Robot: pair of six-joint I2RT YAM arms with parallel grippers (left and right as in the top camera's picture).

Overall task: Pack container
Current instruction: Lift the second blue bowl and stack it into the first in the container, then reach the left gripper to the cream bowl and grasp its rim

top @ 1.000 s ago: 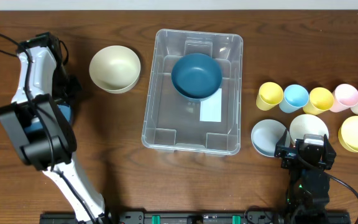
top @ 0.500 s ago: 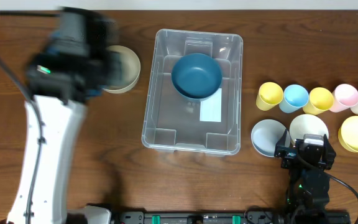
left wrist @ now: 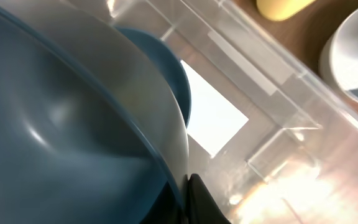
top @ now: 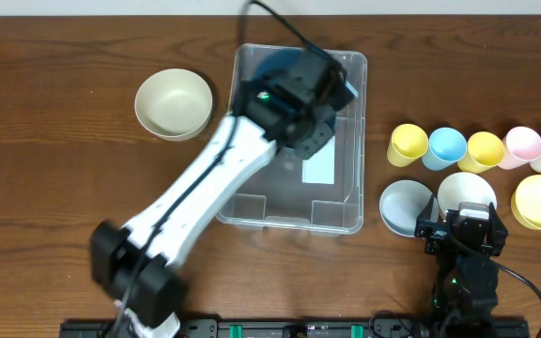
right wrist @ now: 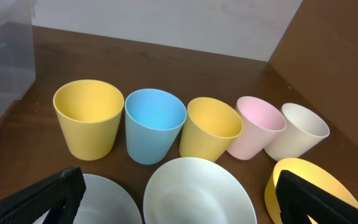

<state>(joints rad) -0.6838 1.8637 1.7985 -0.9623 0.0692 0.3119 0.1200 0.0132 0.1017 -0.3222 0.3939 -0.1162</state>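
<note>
Container point(top: 252, 202) at frame centre. Left gripper point(left wrist: 185, 196) over its upper half, held bowl point(left wrist: 55, 124) above second bowl point(left wrist: 166, 74) inside. Label point(left wrist: 213, 118) beside them on container floor. Lone bowl point(top: 174, 103) left of container. Cup row point(top: 485, 150) at right. Three bowls point(top: 463, 188) below row, right gripper point(top: 465, 228) at their lower edge.
</note>
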